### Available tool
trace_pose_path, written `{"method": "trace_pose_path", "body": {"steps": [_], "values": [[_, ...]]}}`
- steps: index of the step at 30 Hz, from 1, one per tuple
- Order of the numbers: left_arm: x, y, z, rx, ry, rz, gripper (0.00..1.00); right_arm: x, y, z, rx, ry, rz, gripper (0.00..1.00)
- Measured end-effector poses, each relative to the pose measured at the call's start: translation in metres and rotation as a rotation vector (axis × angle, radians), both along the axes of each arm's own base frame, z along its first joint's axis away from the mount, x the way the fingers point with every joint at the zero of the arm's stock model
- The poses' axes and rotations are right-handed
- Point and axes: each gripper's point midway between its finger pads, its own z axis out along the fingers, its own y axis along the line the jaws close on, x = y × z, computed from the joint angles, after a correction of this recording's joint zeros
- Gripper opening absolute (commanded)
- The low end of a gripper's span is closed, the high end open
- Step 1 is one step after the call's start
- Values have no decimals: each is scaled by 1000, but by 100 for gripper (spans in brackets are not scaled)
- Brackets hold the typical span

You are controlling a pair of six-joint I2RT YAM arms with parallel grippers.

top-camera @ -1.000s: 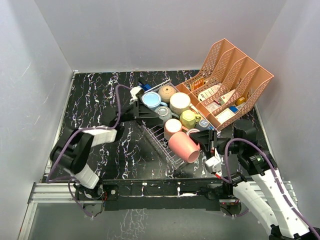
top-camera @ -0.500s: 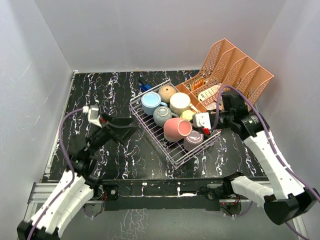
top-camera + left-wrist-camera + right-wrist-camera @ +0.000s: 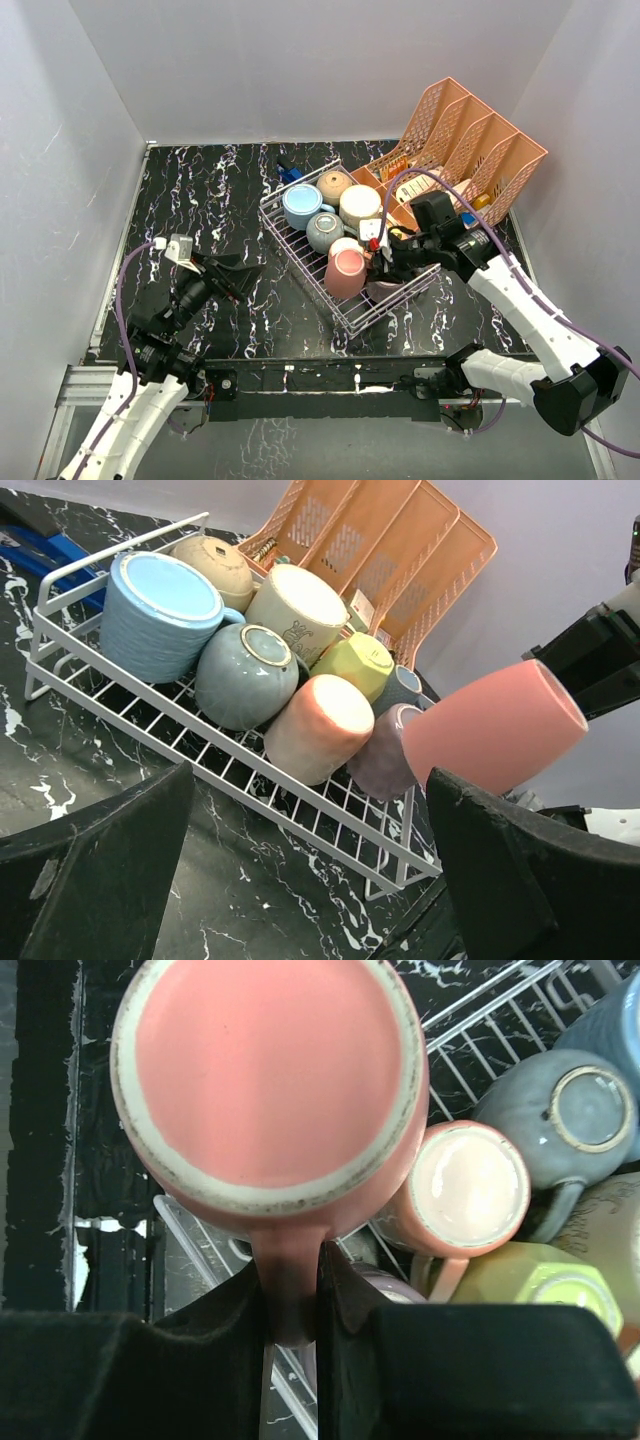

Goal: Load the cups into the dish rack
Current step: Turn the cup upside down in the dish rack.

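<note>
The dish rack [image 3: 300, 262] stands at mid-table, holding several cups upside down: light blue [image 3: 160, 610], tan [image 3: 215, 565], cream [image 3: 300, 605], grey-blue [image 3: 245, 675], yellow [image 3: 360, 665], pale pink [image 3: 315, 730] and mauve [image 3: 385, 760]. My right gripper [image 3: 292, 1305] is shut on the handle of a larger pink cup [image 3: 270, 1070], which hangs over the rack's near right end [image 3: 345, 272]. My left gripper [image 3: 310, 880] is open and empty. It sits well above the table, left of the rack [image 3: 235, 275].
A salmon-pink lattice file organiser [image 3: 460, 165] holding small items leans against the rack's far right side. A blue object [image 3: 288, 172] lies just behind the rack. White walls close in the table on three sides.
My left gripper has pulled back from the rack toward the near left and opened wide. My right arm has turned the pink cup and lowered it a little over the rack.
</note>
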Motion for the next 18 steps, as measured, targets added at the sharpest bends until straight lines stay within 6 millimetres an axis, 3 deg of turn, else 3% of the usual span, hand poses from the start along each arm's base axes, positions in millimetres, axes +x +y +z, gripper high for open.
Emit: {"method": "trace_pose_path", "body": {"steps": [18], "values": [[-13, 12, -4, 10, -13, 35, 97, 4, 3, -55, -62, 176, -230, 8]]}}
